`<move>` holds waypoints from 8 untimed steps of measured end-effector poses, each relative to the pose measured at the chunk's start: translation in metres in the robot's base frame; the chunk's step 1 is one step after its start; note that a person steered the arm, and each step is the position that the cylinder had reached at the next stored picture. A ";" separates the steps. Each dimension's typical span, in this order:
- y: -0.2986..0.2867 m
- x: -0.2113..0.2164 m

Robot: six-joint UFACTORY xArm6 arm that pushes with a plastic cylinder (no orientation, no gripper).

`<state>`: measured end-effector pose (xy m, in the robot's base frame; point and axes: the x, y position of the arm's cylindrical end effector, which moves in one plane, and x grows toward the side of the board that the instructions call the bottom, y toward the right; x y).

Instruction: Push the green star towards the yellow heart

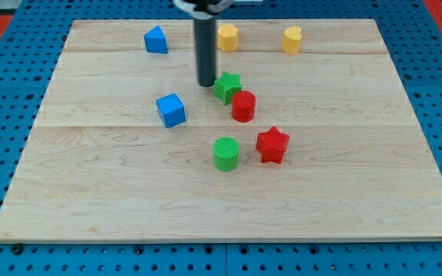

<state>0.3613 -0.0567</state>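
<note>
Standing upright near the view's top centre, the dark rod came down from above the frame, and my tip [206,83] rested on the wooden board [90,192] just to the view's left of the green star [226,87]. Tip and star looked to be touching or very nearly so; the gap could not be judged. No fingers existed on this rig, so no spread or pinch could be noted: only a plain rod end.

Green star: sat slightly above the board's middle, toward the view's top. A red cylinder [243,106] was pressed against its lower right side, apparently in contact.

Yellow heart [291,39]: lay near the board's top edge, to the view's upper right of the star, well apart from it. A second yellow block [228,37], shape hard to read but roughly hexagonal, sat at the top edge just right of the rod's shaft, almost straight above the star.

Blue blocks: one blue block [155,40], shape unclear, near the top edge left of the rod; one blue cube [170,110] left of the star and a little lower, near but clear of the tip.

Lower group: a green cylinder [225,153] below the red cylinder, apart from it; a red star [272,145] just beside the green cylinder on its right, with a narrow gap showing.

Board rested on a blue perforated surface [6,138]
</note>
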 end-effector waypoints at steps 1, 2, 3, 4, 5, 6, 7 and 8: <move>0.004 0.040; 0.039 0.045; 0.044 0.043; 0.049 0.029; 0.078 0.022; 0.053 0.011; 0.049 -0.019; 0.057 -0.020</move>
